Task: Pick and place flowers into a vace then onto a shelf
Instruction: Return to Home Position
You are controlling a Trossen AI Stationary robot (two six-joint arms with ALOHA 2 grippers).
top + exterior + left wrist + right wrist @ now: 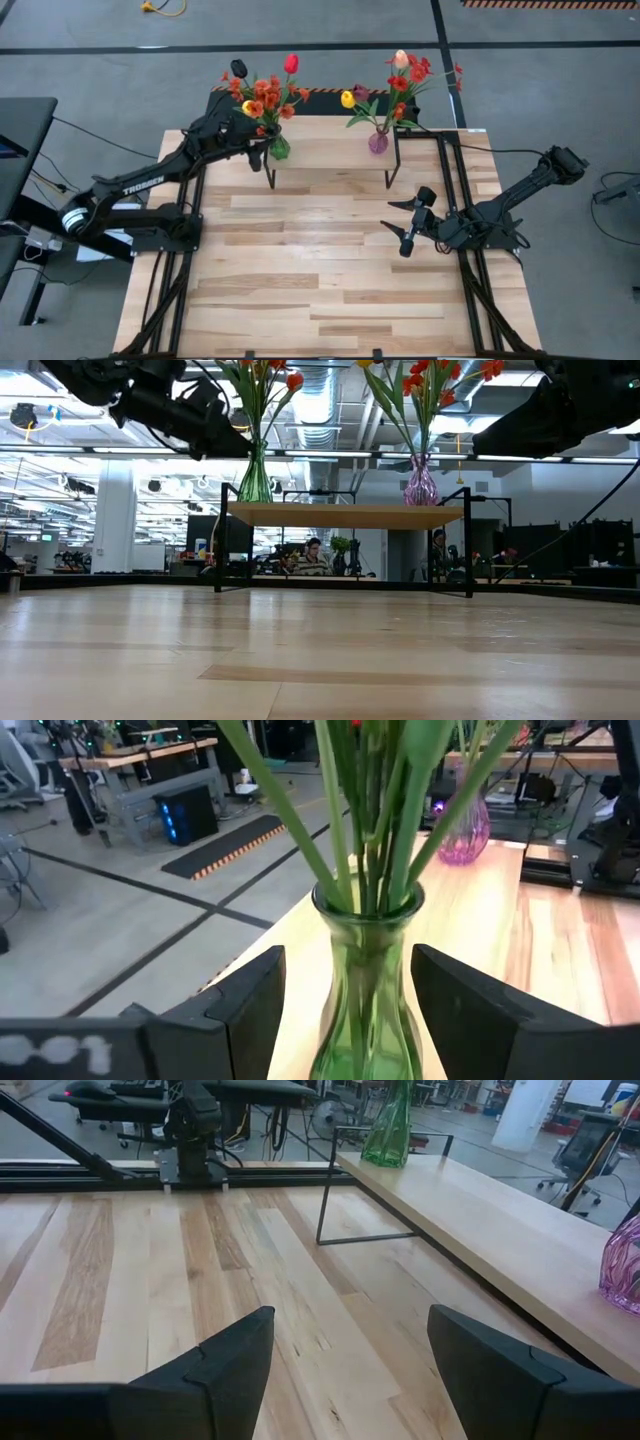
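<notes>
**High view.** A slatted wood table (pixel 300 285) stood on a grey floor, with the shelf (pixel 330 150) along its far edge. A green vase (pixel 279 148) stood on the shelf's left end and a purple vase (pixel 378 143) on its right end, each holding a bunch of flowers (pixel 268 92). The left gripper (pixel 258 152) was at the green vase. The right gripper (pixel 412 222) hung over bare table, well apart from both vases, its jaws spread and empty.

**Low view.** Against an office hall with a seated person (pixel 313 557), both vases stood upright on the plank. The left arm reached in beside the green one.

**Left wrist view.** The green vase stood between the two spread fingers (pixel 245 1010). I saw a gap on each side, so I judged it released rather than pinched. Its long axis ran straight up, across the line of the jaws. I judged that the retreat had to go straight back along the fingers, since a sideways swing could tip the vase.

**Right wrist view.** The spread fingers (pixel 225 1360) framed only table boards, with the shelf ahead and off their line. I judged this arm free to withdraw.

**Appearance.** The green vase was clear glass with a narrow neck, crowded with green stems. The blossoms were red, orange, yellow, cream and dark.
</notes>
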